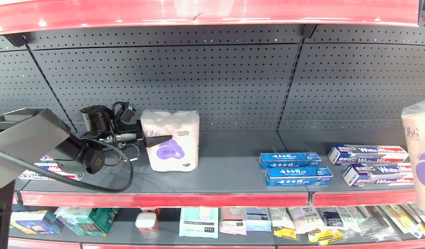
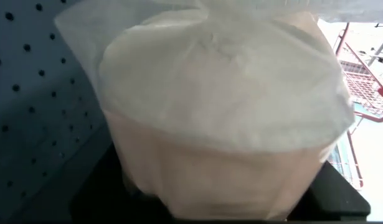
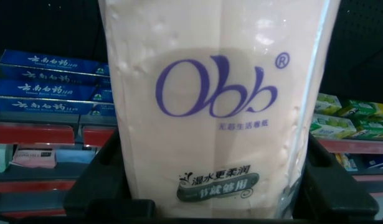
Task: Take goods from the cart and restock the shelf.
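A white tissue pack [image 1: 171, 140] with a purple print stands upright on the grey middle shelf [image 1: 229, 173], left of centre. My left gripper [image 1: 164, 138] is shut on it from the left, one dark finger lying across its front face. In the left wrist view the pack's crinkled top [image 2: 216, 93] sits between the fingers [image 2: 98, 193]. A second tissue pack [image 1: 418, 155] hangs in the air at the far right, in front of the shelf edge. My right gripper [image 3: 219, 199] is shut on this pack [image 3: 219, 93], with a dark finger on either side.
Blue toothpaste boxes [image 1: 295, 169] and white-and-blue ones [image 1: 371, 162] lie on the right half of the shelf, more boxes [image 1: 43, 173] at far left. The shelf between the standing pack and the blue boxes is bare. Packaged goods [image 1: 198, 221] fill the lower shelf. A red cart [image 2: 365, 81] stands behind.
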